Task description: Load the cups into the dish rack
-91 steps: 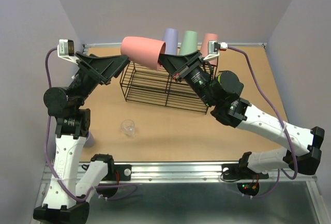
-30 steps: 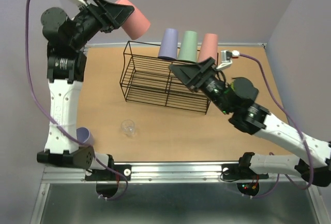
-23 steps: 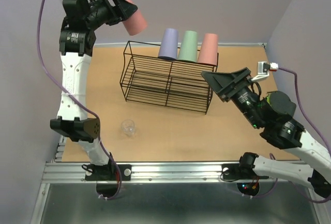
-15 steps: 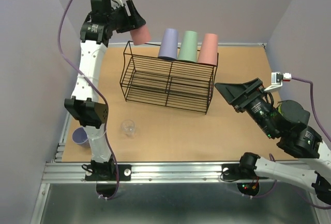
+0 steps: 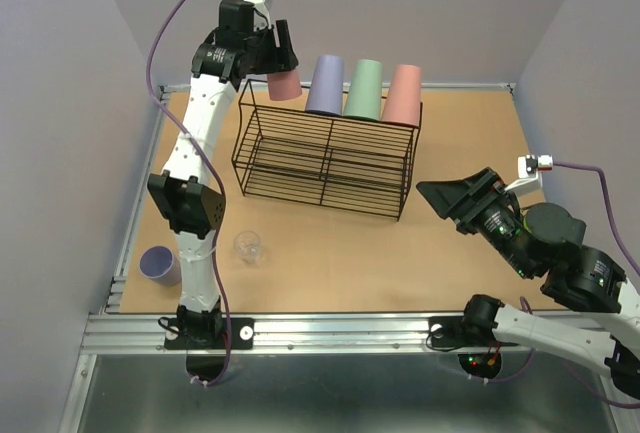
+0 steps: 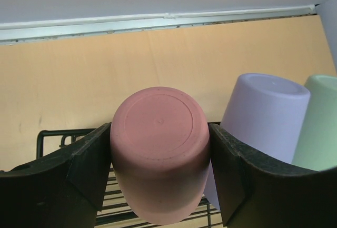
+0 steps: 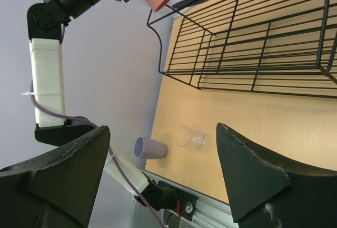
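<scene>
My left gripper [image 5: 281, 71] is shut on a salmon-pink cup [image 5: 285, 84], bottom up, above the back left corner of the black wire dish rack [image 5: 322, 165]. In the left wrist view the pink cup [image 6: 159, 154] fills the gap between both fingers, beside a lavender cup [image 6: 263, 115]. On the rack's top tier a lavender cup [image 5: 325, 85], a green cup [image 5: 365, 89] and a pink cup [image 5: 404, 93] stand upside down. A small clear cup [image 5: 248, 247] and a lavender cup [image 5: 158, 265] stand on the table. My right gripper [image 5: 452, 199] is open and empty, right of the rack.
The right wrist view looks across the table at the clear cup [image 7: 190, 136], the lavender cup [image 7: 150, 147] near the left edge and the rack [image 7: 253, 49]. Purple walls close in the table at the back and sides.
The pink cup passed from my right gripper to my left. The left arm swung it to the back and then right to the rack's back left corner. The right arm drew back to the right.
</scene>
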You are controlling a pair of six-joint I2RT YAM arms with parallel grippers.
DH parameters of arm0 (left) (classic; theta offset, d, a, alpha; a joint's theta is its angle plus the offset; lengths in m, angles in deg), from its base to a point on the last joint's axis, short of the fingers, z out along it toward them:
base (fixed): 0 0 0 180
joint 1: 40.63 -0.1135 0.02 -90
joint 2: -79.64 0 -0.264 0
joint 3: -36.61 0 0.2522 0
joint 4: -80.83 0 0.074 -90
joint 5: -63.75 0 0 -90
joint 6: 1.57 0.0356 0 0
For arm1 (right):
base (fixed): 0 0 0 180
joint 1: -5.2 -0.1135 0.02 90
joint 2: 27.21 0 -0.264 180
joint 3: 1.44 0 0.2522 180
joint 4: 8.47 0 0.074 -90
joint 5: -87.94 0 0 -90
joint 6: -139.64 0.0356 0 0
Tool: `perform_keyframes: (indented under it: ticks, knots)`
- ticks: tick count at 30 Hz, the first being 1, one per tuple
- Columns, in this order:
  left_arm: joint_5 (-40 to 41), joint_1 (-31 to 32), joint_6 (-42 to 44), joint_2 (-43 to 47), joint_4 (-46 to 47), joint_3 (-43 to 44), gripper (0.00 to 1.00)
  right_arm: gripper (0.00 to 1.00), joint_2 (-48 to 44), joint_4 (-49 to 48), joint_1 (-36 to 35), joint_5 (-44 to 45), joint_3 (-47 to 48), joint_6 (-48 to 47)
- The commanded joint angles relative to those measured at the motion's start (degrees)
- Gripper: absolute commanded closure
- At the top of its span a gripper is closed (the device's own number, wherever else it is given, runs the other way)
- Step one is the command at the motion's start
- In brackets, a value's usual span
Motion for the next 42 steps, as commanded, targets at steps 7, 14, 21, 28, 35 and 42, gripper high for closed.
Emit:
perform_keyframes:
  ticks: [7, 14, 21, 28, 35, 42]
  knots:
    - [4.12, 1.41, 3.90, -1.69, 1.22, 3.85, 1.00, 0.13, -0.80, 2.81, 0.19, 3.67, 0.45, 0.53]
    - [4.82, 3.43, 4.43, -2.84, 1.31, 4.03, 1.00, 0.13, -1.24, 3.87, 0.19, 4.72, 0.01, 0.97]
    - [4.91, 3.78, 4.51, -2.58, 1.31, 3.15, 0.84, 0.13, -0.98, 4.13, 0.19, 5.25, -0.34, 1.23]
    - [5.00, 3.87, 4.25, -2.14, 1.31, 2.97, 0.48, 0.13, -1.41, 4.13, 0.27, 5.25, -0.96, 1.85]
    - [4.30, 3.78, 4.07, -1.52, 1.40, 2.71, 0.27, 0.13, -1.86, 4.13, 0.19, 5.25, -1.40, 2.55]
    - [4.12, 3.96, 3.99, -0.20, 1.83, 0.95, 0.02, 0.13, -2.29, 4.13, 0.19, 5.08, -2.01, 3.17]
